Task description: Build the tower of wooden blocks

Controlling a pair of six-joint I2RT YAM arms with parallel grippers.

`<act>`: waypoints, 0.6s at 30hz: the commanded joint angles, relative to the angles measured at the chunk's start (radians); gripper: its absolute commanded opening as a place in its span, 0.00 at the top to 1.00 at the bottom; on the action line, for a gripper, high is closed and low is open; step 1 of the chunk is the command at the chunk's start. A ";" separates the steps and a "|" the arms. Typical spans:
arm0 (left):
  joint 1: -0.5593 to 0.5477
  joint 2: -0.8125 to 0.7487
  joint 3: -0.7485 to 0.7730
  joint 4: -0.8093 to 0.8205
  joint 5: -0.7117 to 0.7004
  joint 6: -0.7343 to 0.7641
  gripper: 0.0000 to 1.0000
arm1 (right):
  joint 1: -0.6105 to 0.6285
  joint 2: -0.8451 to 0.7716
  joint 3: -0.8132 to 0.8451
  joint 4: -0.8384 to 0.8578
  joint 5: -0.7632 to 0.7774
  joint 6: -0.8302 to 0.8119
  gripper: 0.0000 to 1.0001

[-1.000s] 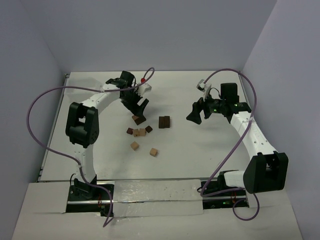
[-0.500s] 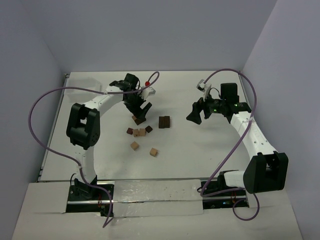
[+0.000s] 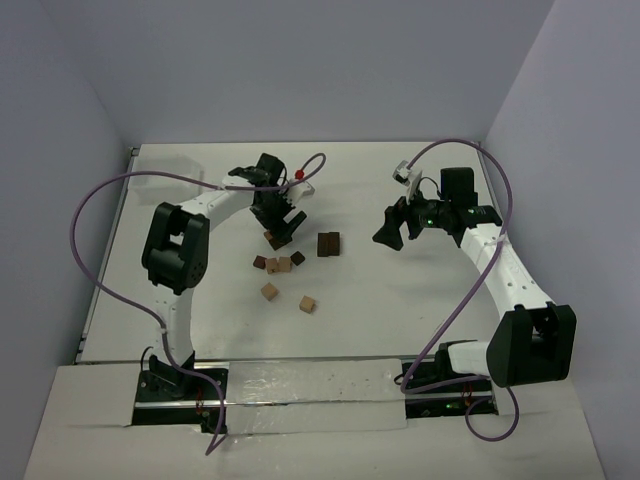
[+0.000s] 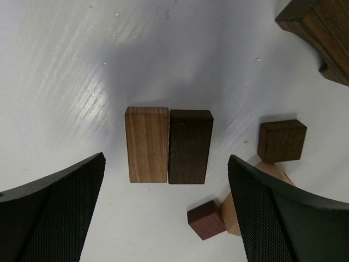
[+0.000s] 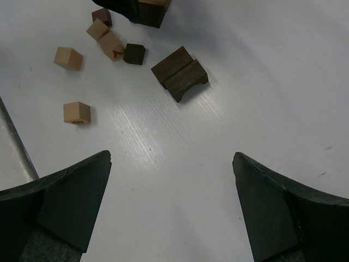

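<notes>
Top and wrist views. The left gripper (image 3: 283, 226) hangs over the left-centre of the white table (image 3: 420, 310). Its jaws are spread wide, one finger on either side of a tan block (image 4: 147, 144) and a dark brown block (image 4: 190, 146). These two lie side by side, touching each other but neither finger. Just right of them sits a dark block pair (image 3: 328, 244). The other wood blocks lie nearer: a loose cluster of four small cubes (image 3: 272, 265), then a tan cube (image 3: 269, 291) and a second tan cube (image 3: 307, 303), apart from each other. The right gripper (image 3: 390, 232), jaws likewise spread and holding nothing, hovers to the right, well apart from every block.
</notes>
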 commanded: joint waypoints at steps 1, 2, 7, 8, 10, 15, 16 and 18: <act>-0.007 0.020 0.000 0.043 -0.017 0.022 0.01 | -0.009 -0.019 0.001 0.008 -0.013 -0.016 0.00; -0.006 0.024 0.000 0.042 -0.014 0.026 0.01 | -0.009 -0.018 0.002 0.007 -0.012 -0.016 0.00; -0.006 0.036 -0.006 0.046 -0.007 0.039 0.04 | -0.009 -0.012 0.012 0.001 -0.010 -0.017 0.00; -0.006 0.040 -0.007 0.046 -0.006 0.040 0.05 | -0.009 -0.010 0.013 0.001 -0.009 -0.017 0.00; -0.006 0.047 -0.008 0.043 -0.008 0.043 0.08 | -0.009 -0.007 0.017 0.000 -0.008 -0.019 0.00; -0.006 0.061 -0.019 0.056 -0.034 0.047 0.14 | -0.009 0.004 0.026 -0.001 -0.009 -0.013 0.00; -0.007 0.062 -0.020 0.057 -0.038 0.048 0.15 | -0.009 0.005 0.027 -0.001 -0.008 -0.013 0.00; -0.007 0.061 -0.027 0.067 -0.045 0.049 0.18 | -0.009 0.006 0.028 -0.001 -0.008 -0.015 0.00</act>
